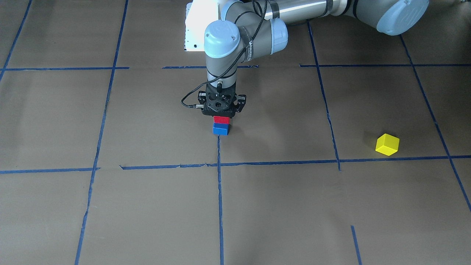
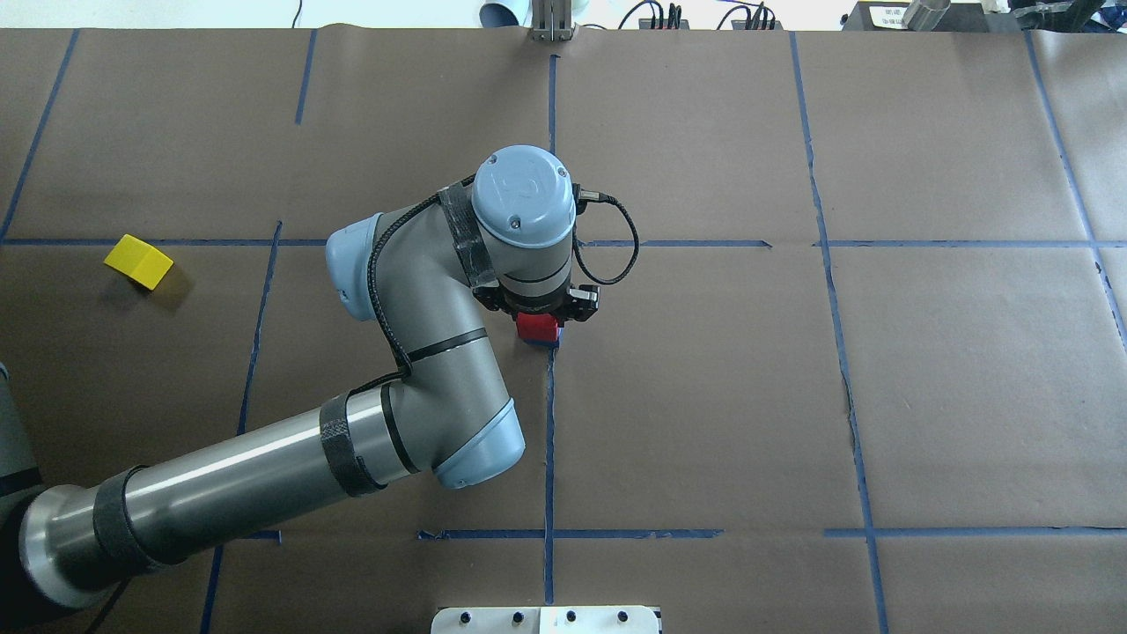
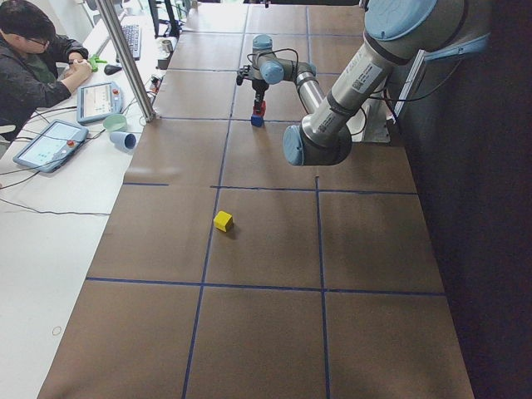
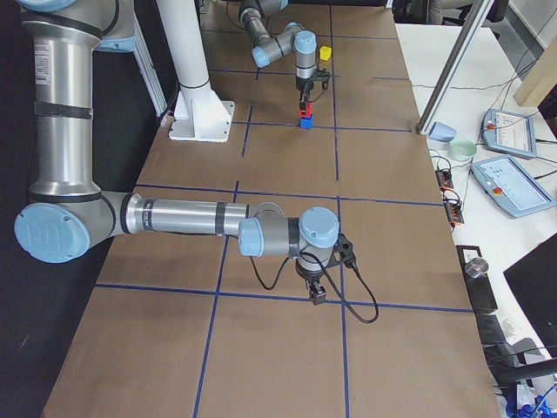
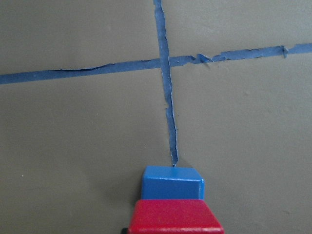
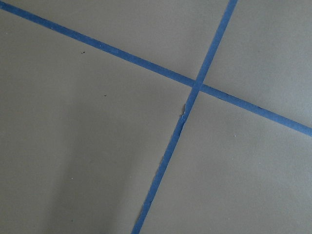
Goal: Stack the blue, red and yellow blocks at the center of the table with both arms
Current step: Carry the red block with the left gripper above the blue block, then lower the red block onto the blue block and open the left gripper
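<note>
- Three blocks: one red block (image 1: 221, 119) held just above one blue block (image 1: 221, 129); one yellow block (image 1: 387, 144) lies well apart
- Two grippers: left gripper (image 1: 221, 115) right over the red block, right gripper (image 4: 318, 294) above bare table; left holds the red block, right is empty, cannot tell whether open or closed

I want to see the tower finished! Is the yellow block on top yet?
No, the yellow block sits alone, well apart from the red block held just above the blue block.
</note>
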`<state>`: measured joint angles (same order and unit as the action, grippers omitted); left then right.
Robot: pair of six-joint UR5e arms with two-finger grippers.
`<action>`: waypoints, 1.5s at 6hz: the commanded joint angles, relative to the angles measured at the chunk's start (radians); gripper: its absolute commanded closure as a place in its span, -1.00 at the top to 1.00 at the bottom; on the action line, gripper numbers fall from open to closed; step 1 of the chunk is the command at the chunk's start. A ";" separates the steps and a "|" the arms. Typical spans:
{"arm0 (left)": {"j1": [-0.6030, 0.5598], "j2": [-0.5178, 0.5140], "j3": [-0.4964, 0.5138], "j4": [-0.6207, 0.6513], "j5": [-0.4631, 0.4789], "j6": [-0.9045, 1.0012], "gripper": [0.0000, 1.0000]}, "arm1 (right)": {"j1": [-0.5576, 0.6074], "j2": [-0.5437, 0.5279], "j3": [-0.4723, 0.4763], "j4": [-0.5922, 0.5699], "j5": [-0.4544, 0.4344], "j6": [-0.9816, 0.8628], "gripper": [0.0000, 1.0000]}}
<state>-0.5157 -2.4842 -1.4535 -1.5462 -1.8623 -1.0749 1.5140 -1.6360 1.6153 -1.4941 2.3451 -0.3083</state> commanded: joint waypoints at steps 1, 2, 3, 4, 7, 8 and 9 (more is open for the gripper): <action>0.000 -0.001 0.004 0.000 0.000 0.004 -0.93 | 0.000 0.001 -0.002 0.000 -0.001 0.000 1.00; 0.000 -0.004 0.010 -0.002 0.000 0.004 -0.93 | 0.000 -0.001 -0.005 0.000 0.000 0.000 1.00; 0.000 -0.004 0.010 -0.002 0.000 0.004 -0.93 | 0.000 -0.001 -0.005 0.000 0.000 0.000 1.00; -0.001 -0.005 0.016 -0.002 0.000 0.004 -0.93 | 0.000 -0.001 -0.005 0.000 0.000 0.000 1.00; -0.009 -0.005 0.018 -0.012 0.002 0.013 -0.93 | 0.000 -0.001 -0.005 0.000 0.000 -0.002 1.00; -0.009 -0.005 0.048 -0.065 0.002 0.010 -0.93 | 0.000 -0.001 -0.003 0.000 0.000 -0.002 1.00; -0.009 -0.005 0.062 -0.086 0.003 0.009 -0.93 | 0.000 -0.001 -0.003 0.000 0.000 0.000 1.00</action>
<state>-0.5245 -2.4896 -1.4074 -1.6062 -1.8603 -1.0644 1.5140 -1.6368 1.6118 -1.4941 2.3454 -0.3094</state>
